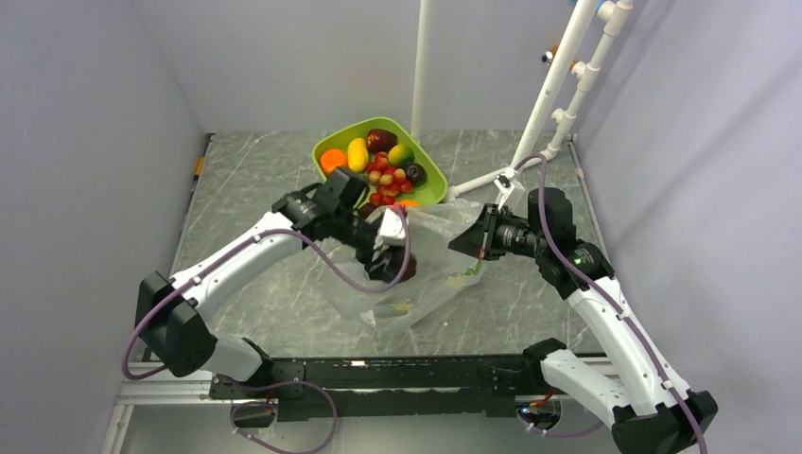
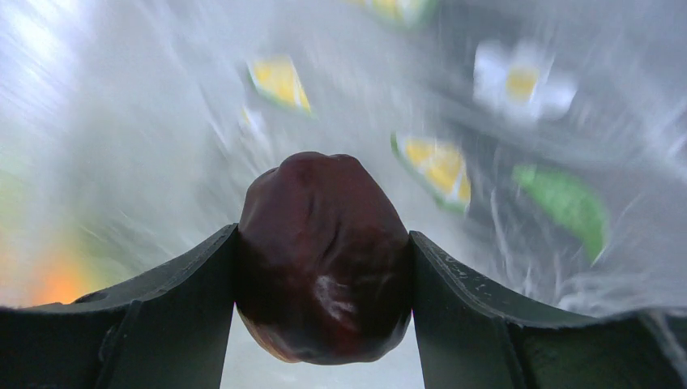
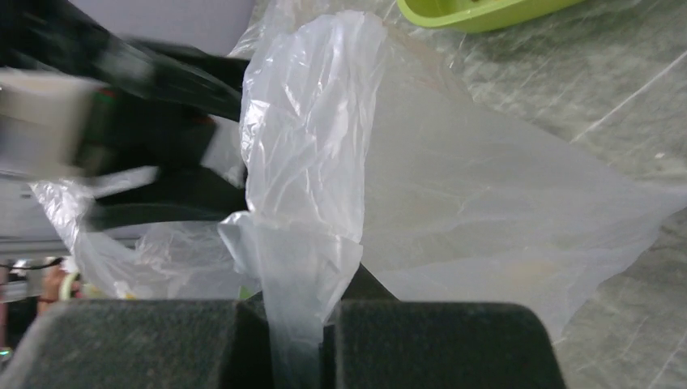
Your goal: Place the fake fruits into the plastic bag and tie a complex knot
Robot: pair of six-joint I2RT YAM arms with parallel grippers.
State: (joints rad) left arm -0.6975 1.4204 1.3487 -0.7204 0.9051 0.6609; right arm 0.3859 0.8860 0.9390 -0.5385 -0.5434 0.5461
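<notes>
From above, we are in the loading step. The left gripper point(image 1: 392, 264) reaches into the mouth of the plastic bag point(image 1: 444, 279), which lies on the table point(image 1: 255, 189) between the two arms, just in front of the green tray point(image 1: 331, 144). The right gripper point(image 1: 476, 241) holds the bag's right edge up. Most of the fake fruits point(image 1: 383, 163) sit in the tray, so we judge the task barely begun and the knot a long way off.

From the left wrist, the jaws stand fairly wide, pressed against both sides of a maroon fruit point(image 2: 322, 255). It is dark, glossy and slightly dimpled. Blurred clear film with yellow and green printed patches surrounds it.

From the right wrist, the jaws are closed tight on a gathered strip of the bag's rim, and thin crinkled plastic rises from them.

The next move, as we see it, calls for opening the left jaws well inside the bag, so the fruit drops clear of the mouth, while the right grip stays firm.
</notes>
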